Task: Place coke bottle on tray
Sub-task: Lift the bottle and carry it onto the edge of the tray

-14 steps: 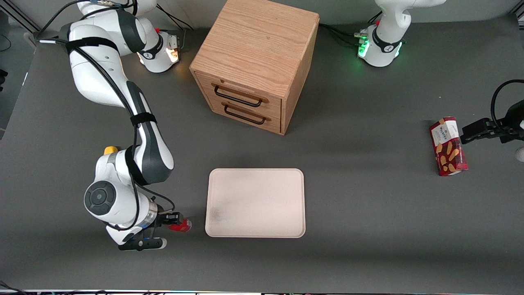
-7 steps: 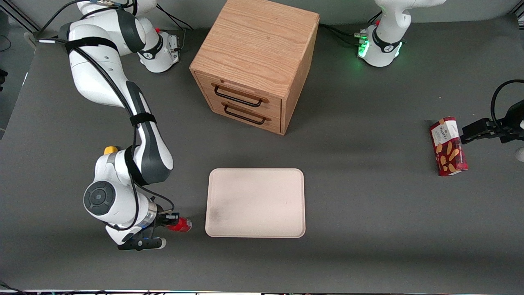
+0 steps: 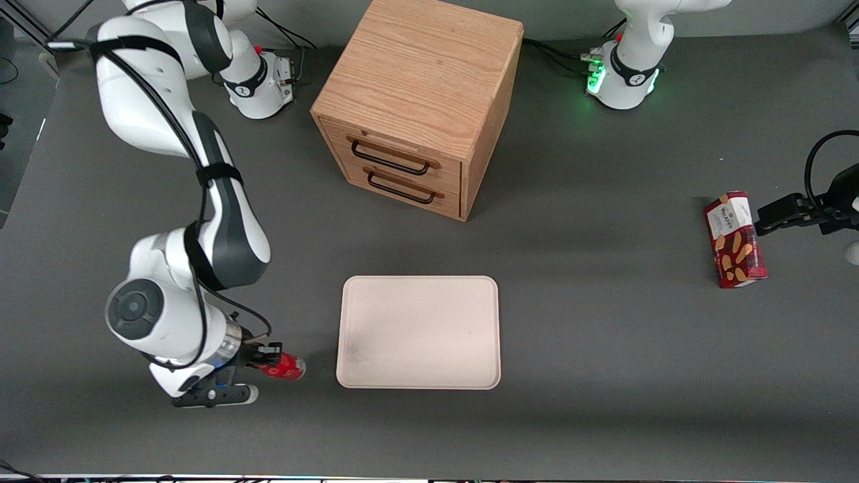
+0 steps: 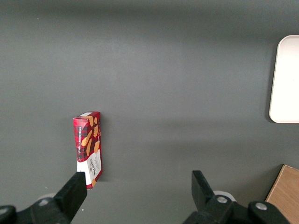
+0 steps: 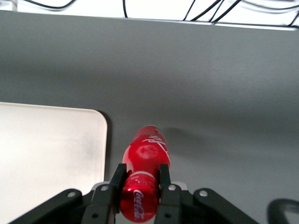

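**Gripper clamped on coke bottle, short of the tray**

Gripper [image 3: 268,365] of the working right arm sits toward the working arm's end of the table, nearer the front camera than the drawer cabinet. Its two fingers [image 5: 164,179] are pressed against either side of the coke bottle [image 3: 283,366], pinching it. The wrist view confirms the hold: the coke bottle [image 5: 142,177] sits between the dark fingers, red body and white script visible, and its free end projects out past the fingertips. The bottle is roughly upright, its base pointing down toward the table. Whether it rests on the table surface or is held clear of it cannot be determined.

Tray [image 3: 419,332] lies flat on the dark grey table [image 3: 604,349], just beside the bottle's free end but apart from it; a strip of bare table shows between the two. The bottle is not on the tray. The tray's pale surface carries a faint dark smudge near the corner closest to the bottle. In the wrist view the tray [image 5: 46,154] shows a rounded corner beside the bottle.

Wooden drawer cabinet [image 3: 419,100] stands farther from the front camera than the tray, both drawers shut, black handles facing forward at an angle.

Red snack box [image 3: 735,239] lies toward the parked arm's end of the table, well apart from the tray.
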Controlling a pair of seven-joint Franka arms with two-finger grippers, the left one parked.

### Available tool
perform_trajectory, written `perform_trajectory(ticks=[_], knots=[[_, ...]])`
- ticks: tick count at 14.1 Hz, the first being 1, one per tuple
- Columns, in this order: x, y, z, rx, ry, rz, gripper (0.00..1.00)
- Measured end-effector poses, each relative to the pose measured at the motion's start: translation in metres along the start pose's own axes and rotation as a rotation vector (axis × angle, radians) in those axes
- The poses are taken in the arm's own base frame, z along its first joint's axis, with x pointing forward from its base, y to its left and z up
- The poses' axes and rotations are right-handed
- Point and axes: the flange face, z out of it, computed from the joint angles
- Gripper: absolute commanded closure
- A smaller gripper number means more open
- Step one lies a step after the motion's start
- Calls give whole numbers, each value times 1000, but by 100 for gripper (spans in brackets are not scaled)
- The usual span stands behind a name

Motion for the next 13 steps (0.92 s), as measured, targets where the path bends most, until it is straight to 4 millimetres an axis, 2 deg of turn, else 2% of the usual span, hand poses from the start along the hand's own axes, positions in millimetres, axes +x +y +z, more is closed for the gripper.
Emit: perform_trajectory(ticks=[4, 7, 10, 13], knots=[[-16, -3, -81, -7, -16, -19, 100], [-26, -24, -120, 14, -14, -53, 100], [-32, -55, -127, 38, 6, -98, 100], [-33, -100, -112, 53, 53, -152, 100]])
